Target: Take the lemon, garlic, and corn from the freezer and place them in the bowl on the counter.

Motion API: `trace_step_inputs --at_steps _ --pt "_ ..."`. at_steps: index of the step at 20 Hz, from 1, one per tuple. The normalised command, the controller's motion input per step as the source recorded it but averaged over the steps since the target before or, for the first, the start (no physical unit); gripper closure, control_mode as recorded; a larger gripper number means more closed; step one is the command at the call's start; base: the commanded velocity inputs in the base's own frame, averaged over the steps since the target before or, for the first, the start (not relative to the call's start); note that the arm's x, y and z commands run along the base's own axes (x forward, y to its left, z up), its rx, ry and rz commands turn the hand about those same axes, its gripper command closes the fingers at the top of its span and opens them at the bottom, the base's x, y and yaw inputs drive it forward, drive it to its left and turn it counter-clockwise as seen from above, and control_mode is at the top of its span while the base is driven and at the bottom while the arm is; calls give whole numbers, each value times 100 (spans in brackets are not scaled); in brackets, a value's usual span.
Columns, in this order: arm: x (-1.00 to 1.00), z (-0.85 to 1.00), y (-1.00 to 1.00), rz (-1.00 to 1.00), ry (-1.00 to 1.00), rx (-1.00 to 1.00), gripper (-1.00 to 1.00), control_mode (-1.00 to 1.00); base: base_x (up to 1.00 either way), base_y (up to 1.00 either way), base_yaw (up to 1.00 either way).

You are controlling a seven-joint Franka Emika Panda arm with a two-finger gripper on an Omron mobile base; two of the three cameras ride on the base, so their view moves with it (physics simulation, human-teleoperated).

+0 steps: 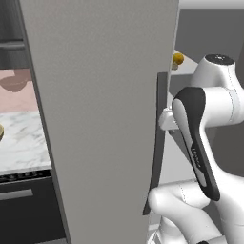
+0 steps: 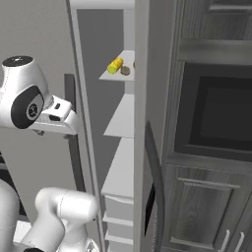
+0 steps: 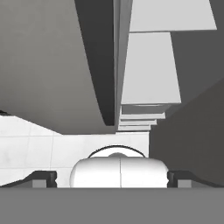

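My hand (image 3: pixel 112 178) is released, its two fingertips (image 3: pixel 41 178) standing wide apart at the bottom of the hand view with nothing between them. Looking along it, I see the edge of the freezer (image 1: pixel 100 119) door and its dark handle (image 3: pixel 103 65) on one side, and a stack of pale shelves (image 3: pixel 148 70) running away on the other, with white floor tiles (image 3: pixel 35 144) below.

From the left base view, my wrist sits just beside the long dark handle at the door's edge. The grey door is swung open and fills the middle of that view.

Inside, on the upper shelf (image 2: pixel 118 74), I count one corn (image 2: pixel 115 65), a stubby yellow cob lying near the shelf's front. Just beside it is one small brownish lump (image 2: pixel 125 71); I cannot tell what it is. From the left base view, one round yellow-orange lemon (image 1: pixel 178 58) shows past the door edge on that same shelf.

Left of the door, the white marble table (image 1: pixel 21 143) carries one yellowish rounded thing, cut off at the picture's left edge. Right of the freezer stand the dark wood-grain cabinets (image 2: pixel 211 206).
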Motion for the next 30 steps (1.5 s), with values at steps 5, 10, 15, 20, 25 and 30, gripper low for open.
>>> trace_step_inputs --at_steps 5,10,15,20,25,30 --pt "0 0 0 0 0 0 -100 100 35 -32 0" --pt "0 0 0 0 0 0 -100 100 17 -44 0" --pt "0 0 0 0 0 0 -100 100 8 -49 0" --pt "0 0 0 0 0 0 -100 100 6 -42 0" --pt "0 0 0 0 0 0 -100 100 35 -39 0" --pt "0 0 0 0 0 0 -100 100 27 -39 -8"
